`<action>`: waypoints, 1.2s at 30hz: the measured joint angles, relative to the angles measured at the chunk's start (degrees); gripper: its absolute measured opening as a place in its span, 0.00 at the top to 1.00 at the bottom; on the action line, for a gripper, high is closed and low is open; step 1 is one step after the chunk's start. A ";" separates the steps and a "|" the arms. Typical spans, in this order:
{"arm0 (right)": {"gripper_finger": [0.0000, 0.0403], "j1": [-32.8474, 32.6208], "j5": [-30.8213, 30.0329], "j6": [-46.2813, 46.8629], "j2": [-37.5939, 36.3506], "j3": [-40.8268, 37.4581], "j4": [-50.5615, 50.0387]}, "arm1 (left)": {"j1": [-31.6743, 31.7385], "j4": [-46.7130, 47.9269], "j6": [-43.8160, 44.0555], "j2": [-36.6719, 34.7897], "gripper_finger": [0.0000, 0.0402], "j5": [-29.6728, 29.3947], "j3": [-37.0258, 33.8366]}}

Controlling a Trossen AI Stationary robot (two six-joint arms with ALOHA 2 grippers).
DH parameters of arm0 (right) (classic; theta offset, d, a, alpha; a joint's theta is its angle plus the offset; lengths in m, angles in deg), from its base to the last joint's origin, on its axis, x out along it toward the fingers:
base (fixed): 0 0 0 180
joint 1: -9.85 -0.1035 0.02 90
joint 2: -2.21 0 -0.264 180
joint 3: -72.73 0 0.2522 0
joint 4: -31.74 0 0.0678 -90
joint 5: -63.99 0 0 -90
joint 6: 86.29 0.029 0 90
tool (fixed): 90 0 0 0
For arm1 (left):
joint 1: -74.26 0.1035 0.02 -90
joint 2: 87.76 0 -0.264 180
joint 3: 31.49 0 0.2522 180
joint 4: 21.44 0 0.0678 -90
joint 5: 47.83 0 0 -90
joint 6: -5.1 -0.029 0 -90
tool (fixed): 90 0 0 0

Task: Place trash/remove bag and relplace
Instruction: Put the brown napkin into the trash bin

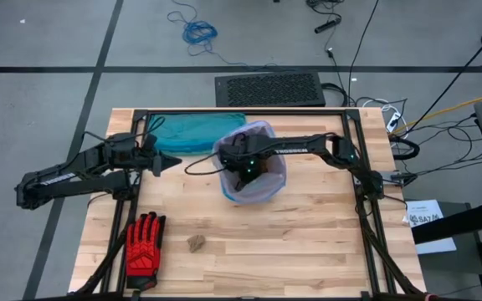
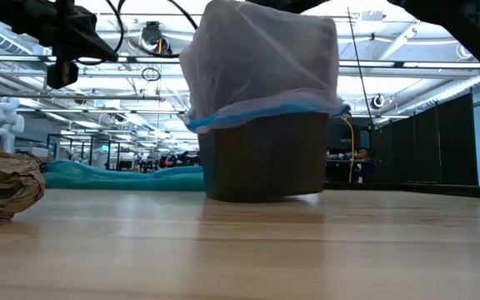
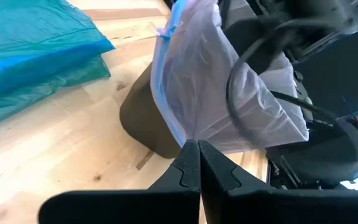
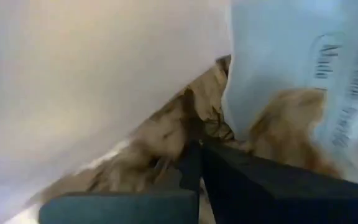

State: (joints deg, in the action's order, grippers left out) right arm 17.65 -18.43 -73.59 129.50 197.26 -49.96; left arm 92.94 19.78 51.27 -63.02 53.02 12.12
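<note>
Right gripper (image 4: 199,149), fingers pressed together, reaches inside the pale pink-lavender plastic bin liner (image 1: 262,134) above crumpled tan paper wads (image 4: 166,140), likely to pack them down, while the left gripper (image 3: 197,163), fingers likewise together and empty, waits just beside the dark bucket (image 3: 143,118) near the tabletop's back edge.

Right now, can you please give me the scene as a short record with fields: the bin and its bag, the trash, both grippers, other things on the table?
bin: dark bucket standing upright near the table's middle
bag: pale pink-lavender liner in the bin, its top bunched up above the rim
trash: crumpled brown paper inside the bag; one wad lying loose on the table
right gripper: shut, reaching down into the bag
left gripper: shut, empty, beside the bin
other things: teal-blue bag behind the bin; red glove at the front left
</note>
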 joint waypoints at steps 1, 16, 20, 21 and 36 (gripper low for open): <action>1.00 0.06 0.14 0.10 -0.87 0.76 -0.25 | 0.00 0.03 0.00 0.00 1.00 -0.17 0.00; 0.97 0.41 0.04 1.63 -3.85 14.42 -8.68 | 0.00 -0.01 0.02 0.00 1.00 -1.22 0.00; 0.97 0.43 0.06 1.60 -4.01 19.89 -11.08 | 0.00 -4.22 -2.94 0.00 1.00 2.53 0.00; 0.97 0.43 0.08 1.55 -3.97 21.15 -11.65 | 0.00 -6.05 -4.36 0.00 1.00 4.77 0.00; 0.63 0.48 0.30 5.25 -6.52 23.95 -11.11 | -0.02 -11.50 -7.53 0.72 0.82 16.10 0.04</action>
State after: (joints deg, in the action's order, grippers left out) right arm 18.12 -18.13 -68.34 122.98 221.21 -61.07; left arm 92.92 8.28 43.74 -62.30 69.12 12.16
